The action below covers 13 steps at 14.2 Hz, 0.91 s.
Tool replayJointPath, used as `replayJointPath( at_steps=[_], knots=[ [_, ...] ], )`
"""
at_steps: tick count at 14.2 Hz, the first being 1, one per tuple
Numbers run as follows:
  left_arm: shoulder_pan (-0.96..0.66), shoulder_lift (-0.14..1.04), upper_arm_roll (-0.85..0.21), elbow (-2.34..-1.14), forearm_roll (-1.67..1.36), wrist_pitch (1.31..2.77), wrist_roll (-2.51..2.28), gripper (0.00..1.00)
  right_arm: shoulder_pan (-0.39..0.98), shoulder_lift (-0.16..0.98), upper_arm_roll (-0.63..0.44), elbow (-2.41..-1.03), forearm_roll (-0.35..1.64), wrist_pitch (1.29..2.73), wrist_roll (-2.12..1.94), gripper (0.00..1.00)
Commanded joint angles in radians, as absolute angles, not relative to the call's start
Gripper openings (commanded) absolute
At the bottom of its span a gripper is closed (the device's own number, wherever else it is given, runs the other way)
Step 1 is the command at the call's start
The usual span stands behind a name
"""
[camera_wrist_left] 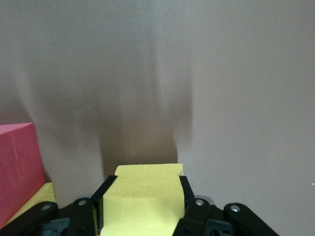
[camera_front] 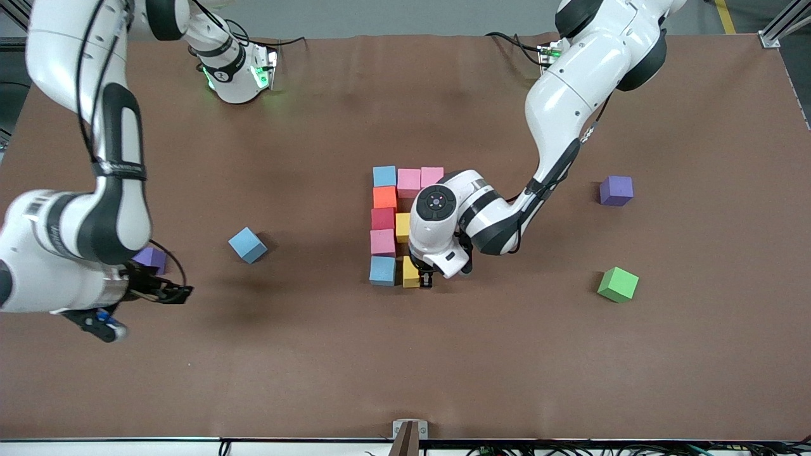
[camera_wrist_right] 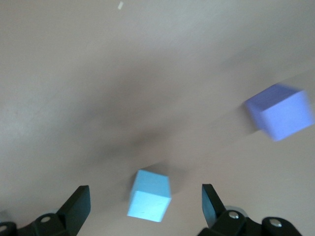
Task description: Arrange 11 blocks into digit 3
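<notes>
Yellow foam sits clamped in the left gripper [camera_front: 426, 279], its fingers [camera_wrist_left: 186, 195] pressed on both sides of a yellow block [camera_front: 410, 272] at the end of the figure [camera_front: 396, 225] nearest the front camera, just beside the light blue block [camera_front: 383, 270] that starts the column. That column is the long axis and runs away from the camera: light blue, pink [camera_front: 383, 242], red [camera_front: 383, 218], orange [camera_front: 384, 197], light blue [camera_front: 384, 175]. Its short bars point toward the left arm's end of the table: a second yellow block [camera_front: 402, 227] at mid-height and two pink blocks [camera_front: 420, 180] at the top. A loose light blue block [camera_front: 248, 245] and a purple cube [camera_front: 151, 257] lie toward the right arm's end; a green block [camera_front: 618, 284] and another purple cube [camera_front: 616, 190] toward the left arm's. The right gripper [camera_wrist_right: 146, 207] hangs wide open and empty. Only the right wrist view shows it over the loose light blue block; only the left wrist view shows the grip on the yellow foam
</notes>
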<state>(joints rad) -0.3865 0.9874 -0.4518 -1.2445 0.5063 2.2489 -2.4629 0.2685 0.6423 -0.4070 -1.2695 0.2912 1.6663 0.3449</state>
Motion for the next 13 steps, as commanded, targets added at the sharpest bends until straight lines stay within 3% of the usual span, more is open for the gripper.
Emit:
replayJointPath(
  at_steps=[1, 5, 13],
  knots=[
    [-0.403, 1.015, -0.440, -1.190, 0.485, 2.249, -2.431, 0.05, 0.166, 0.510, -0.252, -1.324, 0.134, 1.674, 0.347, 1.00],
    [-0.410, 1.037, -0.442, -1.158, 0.483, 2.249, -2.390, 0.05, 0.043, 0.385, -0.124, -1.324, 0.051, 1.674, 0.345, 1.00],
    [-0.434, 1.074, -0.440, -1.127, 0.480, 2.205, -2.387, 0.05, -0.008, 0.223, -0.080, -1.331, 0.055, 1.614, 0.266, 1.00]
  ],
)
